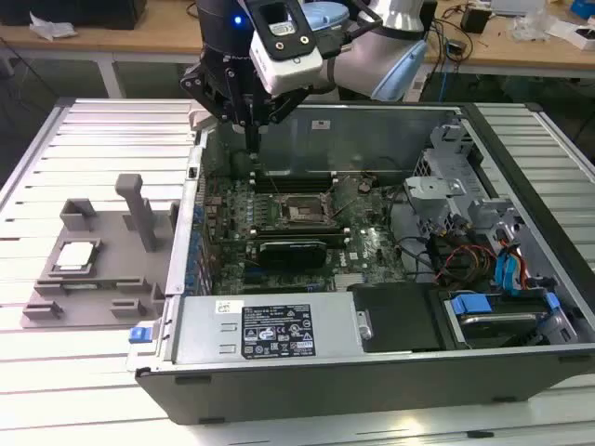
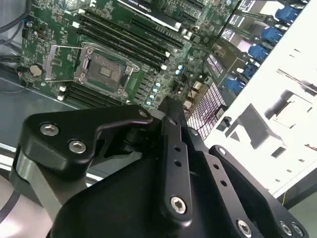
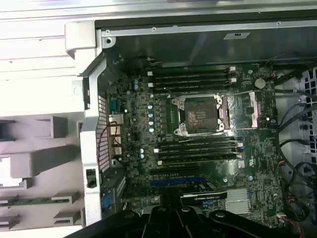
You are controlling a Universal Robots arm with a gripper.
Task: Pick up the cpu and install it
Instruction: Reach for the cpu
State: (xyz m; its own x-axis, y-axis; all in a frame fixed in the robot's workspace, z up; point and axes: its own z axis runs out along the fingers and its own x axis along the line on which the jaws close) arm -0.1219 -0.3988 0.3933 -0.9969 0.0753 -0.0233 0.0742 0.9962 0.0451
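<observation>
Catching the gripper (image 1: 252, 141) pinched closed on nothing, poised over the motherboard (image 1: 370, 246) inside the open computer case (image 1: 372, 376). Spotting the cpu (image 1: 76, 255) well apart, flat on the grey tray (image 1: 104, 283) at the exterior view's left. Noting a white printed label (image 1: 277, 327) on the case's power supply.

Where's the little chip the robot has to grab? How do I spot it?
Find the big open computer case. On the exterior view's left of it lies a grey tray. The cpu is the flat silvery square on it, unlike the raised grey blocks around it.
</observation>
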